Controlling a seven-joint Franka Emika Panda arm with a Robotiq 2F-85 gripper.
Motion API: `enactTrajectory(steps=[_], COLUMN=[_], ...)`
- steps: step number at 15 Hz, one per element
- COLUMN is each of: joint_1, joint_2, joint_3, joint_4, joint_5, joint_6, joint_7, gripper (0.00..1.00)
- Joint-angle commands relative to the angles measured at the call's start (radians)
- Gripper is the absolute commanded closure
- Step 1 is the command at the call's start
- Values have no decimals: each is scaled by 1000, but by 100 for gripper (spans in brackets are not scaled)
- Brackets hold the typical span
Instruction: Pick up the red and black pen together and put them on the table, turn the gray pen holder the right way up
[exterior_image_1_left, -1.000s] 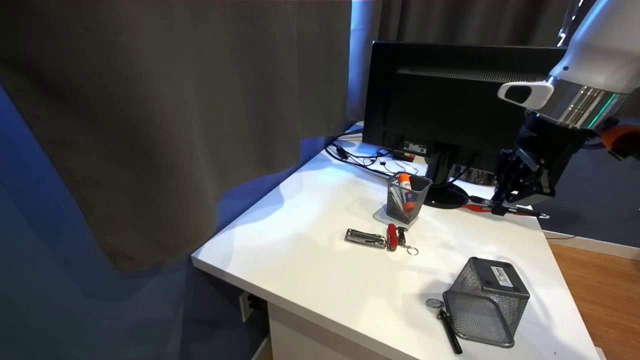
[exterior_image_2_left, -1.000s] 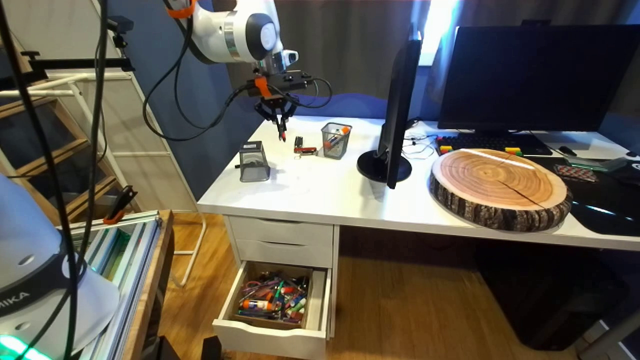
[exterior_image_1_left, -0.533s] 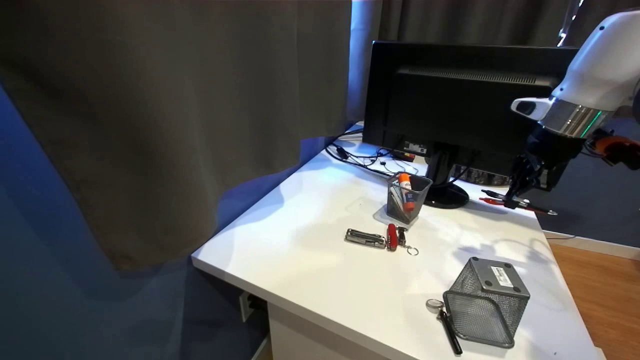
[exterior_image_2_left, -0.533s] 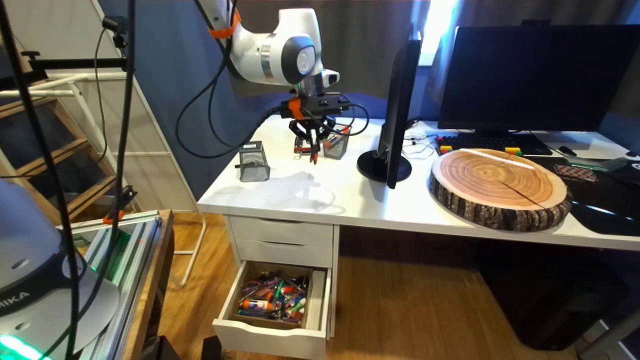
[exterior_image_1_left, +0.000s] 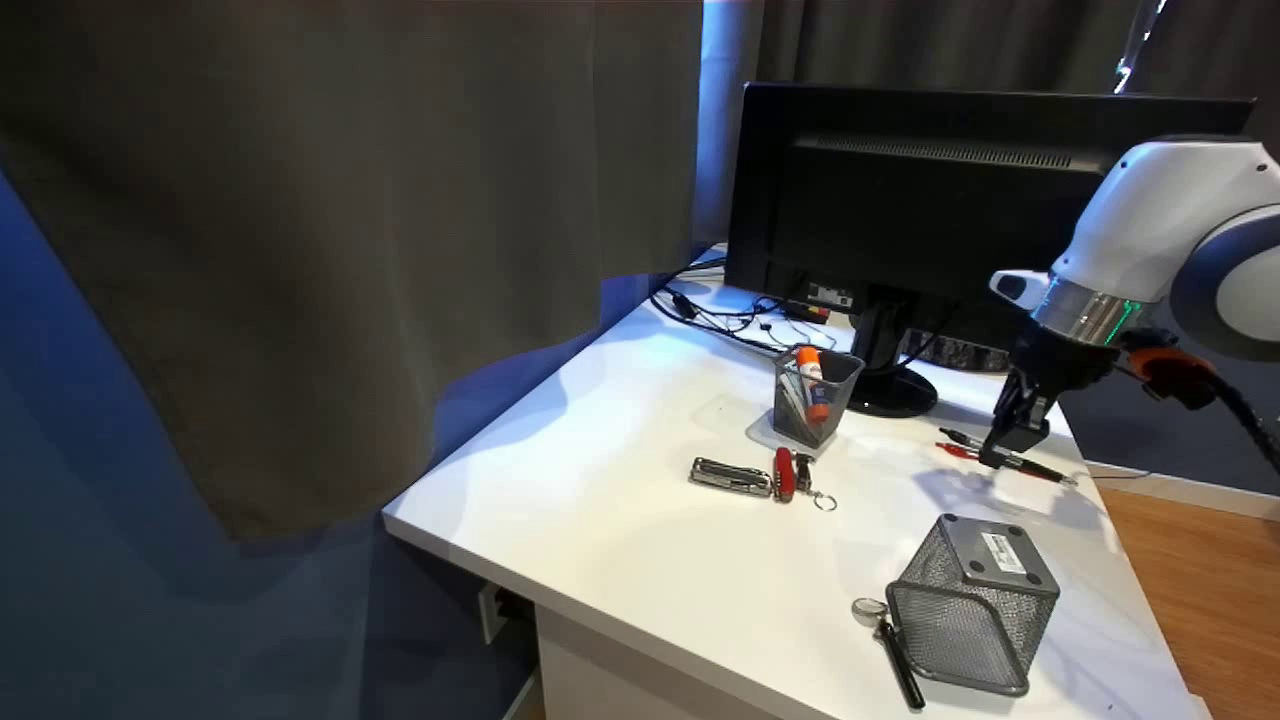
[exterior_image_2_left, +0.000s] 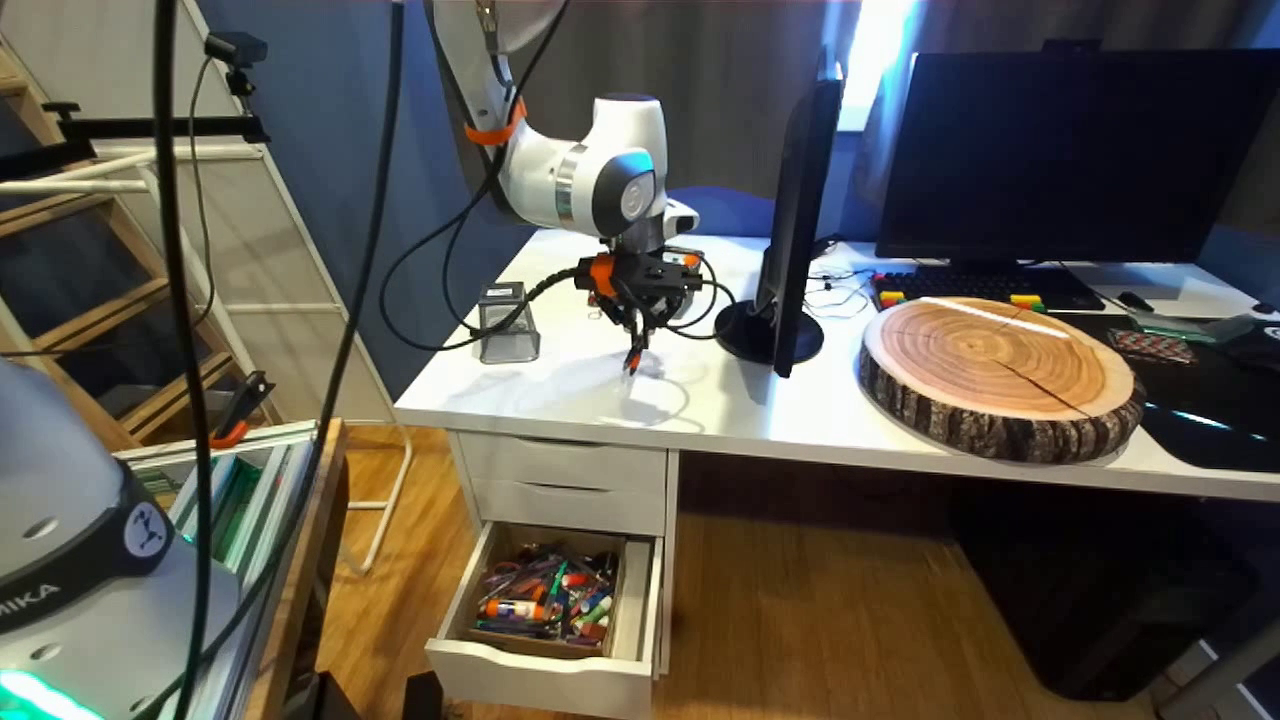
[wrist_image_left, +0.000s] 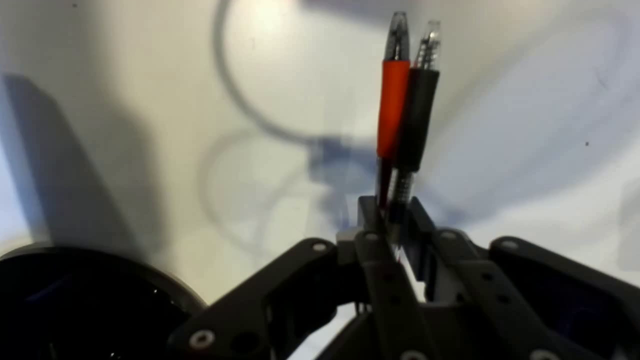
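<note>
The white table (exterior_image_1_left: 700, 570) stands beside dark curtains (exterior_image_1_left: 350, 250) and blue walls (exterior_image_1_left: 180, 590).

White desk (exterior_image_1_left: 640, 560), smooth-topped, shown in both exterior views. Gray pen holder (exterior_image_1_left: 985, 600) upside down on it: base uppermost, rim against surface. Just beside rim, black-handled piece (exterior_image_1_left: 898, 662) with round end. Mesh cup (exterior_image_1_left: 840, 390) upright, well apart from holder. Near cup: silver multitool (exterior_image_1_left: 731, 477), red pocket knife (exterior_image_1_left: 784, 475), small dark piece (exterior_image_1_left: 803, 470), all close together. Beyond cup, black monitor (exterior_image_1_left: 930, 210) on round foot (exterior_image_1_left: 893, 394), loose cables (exterior_image_1_left: 684, 306) close by. Past monitor: round wood slice (exterior_image_2_left: 1000, 360) with bark edge, keyboard (exterior_image_2_left: 985, 287) near it, black mat (exterior_image_2_left: 1210, 445) beside.
</note>
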Motion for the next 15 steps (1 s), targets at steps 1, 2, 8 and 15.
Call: enactTrajectory(steps=[1, 2, 8, 15], joint_1=[39, 46, 113, 180], joint_2=[66, 76, 111, 56], joint_3=[-37, -45, -125, -196], joint_4=[51, 54, 74, 39], joint_5=[1, 2, -6, -24], joint_6=[46, 61, 120, 113], joint_7=[76, 94, 193, 258], gripper=[96, 96, 96, 39])
